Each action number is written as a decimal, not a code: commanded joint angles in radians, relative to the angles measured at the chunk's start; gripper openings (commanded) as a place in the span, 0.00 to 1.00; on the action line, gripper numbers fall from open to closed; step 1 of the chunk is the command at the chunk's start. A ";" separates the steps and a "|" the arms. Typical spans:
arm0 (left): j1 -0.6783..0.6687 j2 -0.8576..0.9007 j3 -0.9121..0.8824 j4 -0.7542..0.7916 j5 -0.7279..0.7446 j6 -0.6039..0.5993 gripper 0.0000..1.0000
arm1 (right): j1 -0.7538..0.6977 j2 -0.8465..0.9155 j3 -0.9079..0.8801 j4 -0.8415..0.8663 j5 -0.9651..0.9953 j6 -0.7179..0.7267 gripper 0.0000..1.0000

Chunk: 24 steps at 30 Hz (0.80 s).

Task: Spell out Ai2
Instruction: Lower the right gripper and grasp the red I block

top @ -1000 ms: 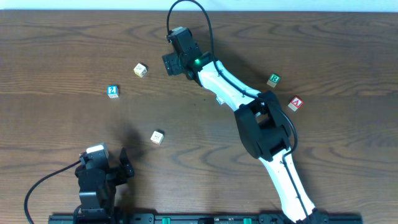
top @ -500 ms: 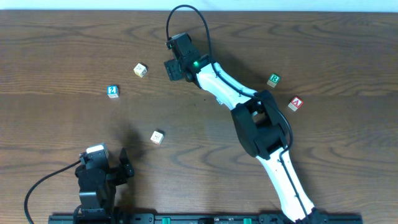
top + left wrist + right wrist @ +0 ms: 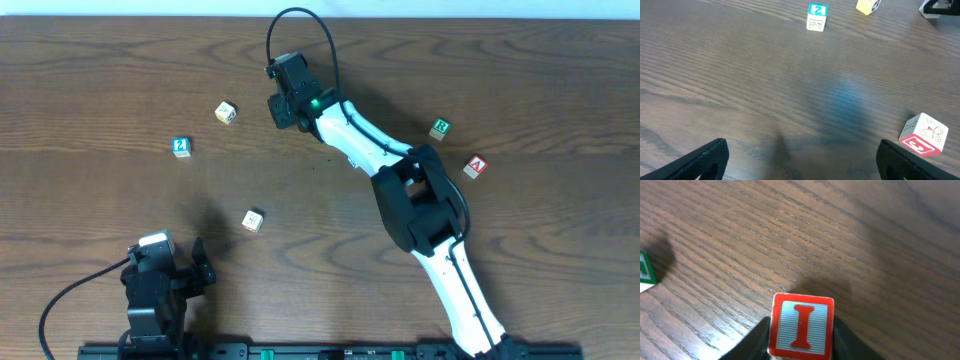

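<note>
My right gripper (image 3: 801, 347) is shut on the red-edged "I" cube (image 3: 801, 325) and holds it on the wood; overhead the gripper (image 3: 281, 108) is at the far middle and hides the cube. The blue-edged "2" cube (image 3: 180, 146) lies at the left and also shows in the left wrist view (image 3: 816, 16). The red-edged "A" cube (image 3: 476, 166) lies at the right. My left gripper (image 3: 165, 275) is open and empty at the near left, its fingers (image 3: 705, 157) wide apart.
A green-edged "R" cube (image 3: 440, 128) lies near the "A". A yellowish cube (image 3: 226, 112) lies left of the right gripper. A white cube with a red-edged face (image 3: 252, 220) lies near the left gripper (image 3: 924, 135). A green cube edge (image 3: 645, 272) shows at the left border.
My right gripper has come down at the far middle and closed on the "I" cube. The left arm and the loose cubes have not moved.
</note>
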<state>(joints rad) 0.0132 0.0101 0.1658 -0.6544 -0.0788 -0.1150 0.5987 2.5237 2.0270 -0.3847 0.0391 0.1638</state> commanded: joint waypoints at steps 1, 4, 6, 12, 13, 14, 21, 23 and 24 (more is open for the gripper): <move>0.007 -0.006 -0.008 -0.002 -0.007 0.003 0.95 | 0.001 0.014 0.018 0.000 0.001 -0.004 0.27; 0.007 -0.006 -0.008 -0.002 -0.007 0.003 0.95 | 0.002 0.014 0.018 0.000 0.001 -0.004 0.25; 0.007 -0.006 -0.008 -0.002 -0.007 0.003 0.95 | 0.002 0.014 0.018 0.000 0.001 -0.004 0.23; 0.007 -0.006 -0.008 -0.002 -0.007 0.003 0.95 | 0.002 -0.029 0.038 -0.018 0.001 0.008 0.22; 0.007 -0.006 -0.008 -0.002 -0.007 0.003 0.96 | 0.002 -0.044 0.042 -0.030 0.001 0.008 0.24; 0.007 -0.006 -0.008 -0.002 -0.007 0.003 0.96 | 0.002 -0.067 0.043 -0.045 0.001 0.007 0.23; 0.007 -0.006 -0.008 -0.002 -0.007 0.003 0.96 | -0.002 -0.262 0.044 -0.141 0.001 0.007 0.01; 0.007 -0.006 -0.008 -0.002 -0.007 0.003 0.95 | -0.004 -0.318 0.044 -0.200 0.001 0.007 0.01; 0.007 -0.006 -0.008 -0.002 -0.007 0.003 0.95 | -0.005 -0.340 0.044 -0.233 0.000 0.007 0.01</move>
<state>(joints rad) 0.0132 0.0101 0.1658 -0.6540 -0.0788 -0.1150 0.5987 2.2814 2.0441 -0.5850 0.0376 0.1665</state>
